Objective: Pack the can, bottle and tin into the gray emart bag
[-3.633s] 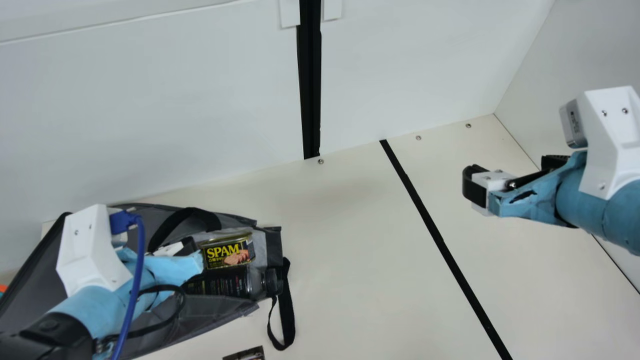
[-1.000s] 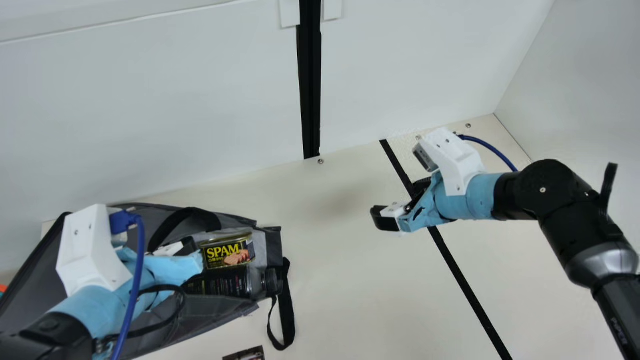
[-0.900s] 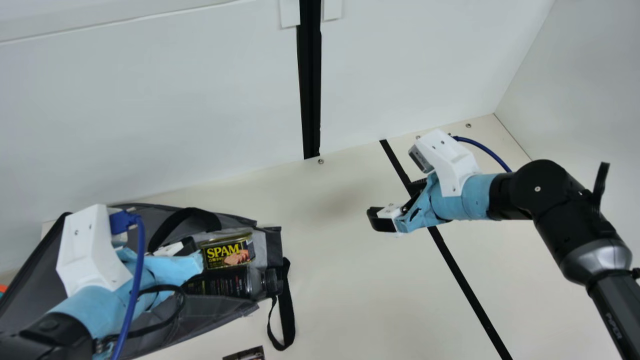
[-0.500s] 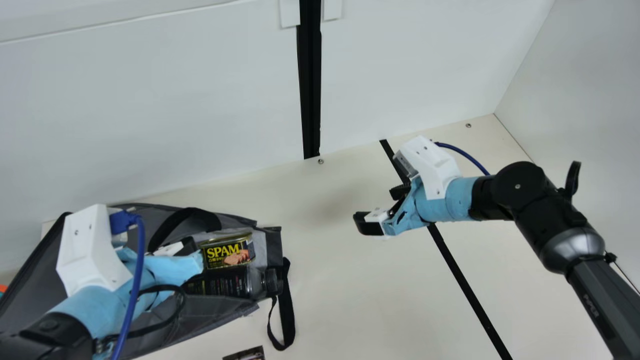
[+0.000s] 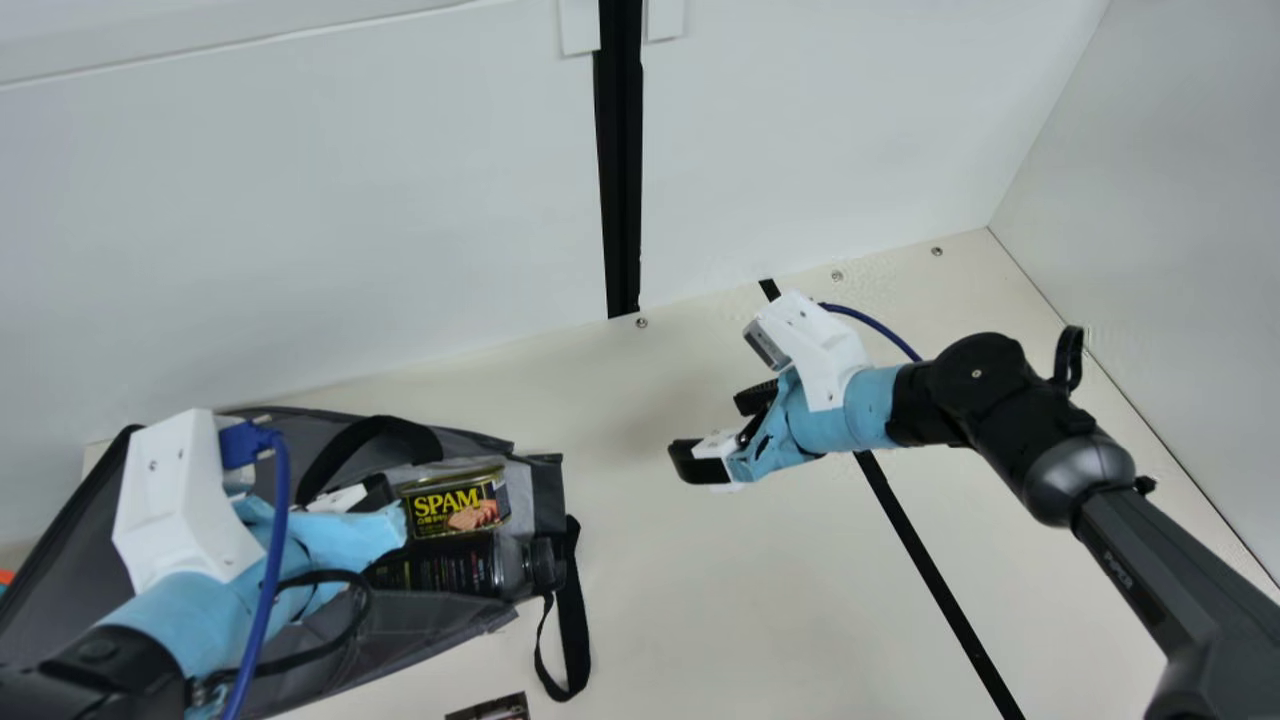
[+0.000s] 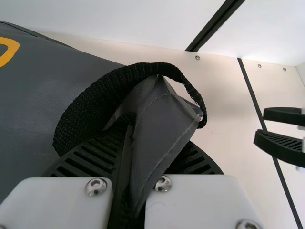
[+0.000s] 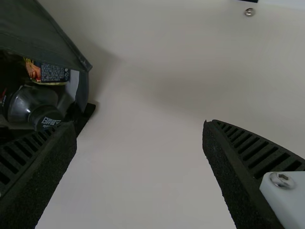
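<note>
Pinching a fold [image 6: 162,129] of the bag [image 5: 400,625], the left jaws are closed on its gray cloth, with a black strap [image 6: 86,109] looping round just beyond them. The right jaws stand wide, nothing between them, facing the bag's mouth from across the gap.

Just past the left jaws, on the side toward the right arm, the tin [image 5: 455,505] lies inside the mouth. Next to it, nearer the neck camera, the bottle [image 5: 460,567] is on its side; its long axis runs from the left jaws toward the mouth, cap [image 5: 545,563] outermost.

Outside the bag, on the camera side of both jaws, a dark printed thing [image 5: 490,708] is cut off at the main view's bottom edge; I take it for the can, and cannot tell its long axis. The left jaws are nearer, but the right are free, so the coming reach likely turns on bringing them back toward the camera and leftward.

Farther out are the cream bench [image 5: 750,560], its black line [image 5: 927,560] behind the right jaws, and the pale back wall [image 5: 300,220].
</note>
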{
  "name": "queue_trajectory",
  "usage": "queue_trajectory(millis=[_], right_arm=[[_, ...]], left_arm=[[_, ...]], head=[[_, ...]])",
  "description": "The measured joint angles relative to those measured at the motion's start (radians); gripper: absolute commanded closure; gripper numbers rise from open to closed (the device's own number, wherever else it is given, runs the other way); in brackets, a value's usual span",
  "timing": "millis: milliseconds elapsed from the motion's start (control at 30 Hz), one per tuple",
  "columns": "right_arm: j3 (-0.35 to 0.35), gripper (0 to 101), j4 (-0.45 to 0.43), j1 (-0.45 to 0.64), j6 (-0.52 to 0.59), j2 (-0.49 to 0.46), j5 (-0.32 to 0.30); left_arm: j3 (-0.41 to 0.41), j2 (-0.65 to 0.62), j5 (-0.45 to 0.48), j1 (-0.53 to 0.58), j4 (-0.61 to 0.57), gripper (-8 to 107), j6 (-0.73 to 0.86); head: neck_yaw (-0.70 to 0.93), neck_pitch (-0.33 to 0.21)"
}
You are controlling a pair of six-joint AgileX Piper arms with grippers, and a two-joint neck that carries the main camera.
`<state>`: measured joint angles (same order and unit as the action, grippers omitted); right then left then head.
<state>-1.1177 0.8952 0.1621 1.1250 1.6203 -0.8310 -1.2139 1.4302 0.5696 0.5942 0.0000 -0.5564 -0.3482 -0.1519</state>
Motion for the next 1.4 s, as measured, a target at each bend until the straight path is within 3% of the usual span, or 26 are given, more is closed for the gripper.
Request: queue_trajectory(millis=[667,1400], right_arm=[[-0.001,11,0.138,-0.091,0.124,0.132,0.04],[-0.049,11,0.281,-0.188,0.22,0.27,0.041]], left_arm=[[0.0,0.0,0.0,0.0,0.0,89,0.0],[0.0,0.0,0.0,0.0,0.0,89,0.0]], head=[[0.0,0.0],[0.002,0.0]])
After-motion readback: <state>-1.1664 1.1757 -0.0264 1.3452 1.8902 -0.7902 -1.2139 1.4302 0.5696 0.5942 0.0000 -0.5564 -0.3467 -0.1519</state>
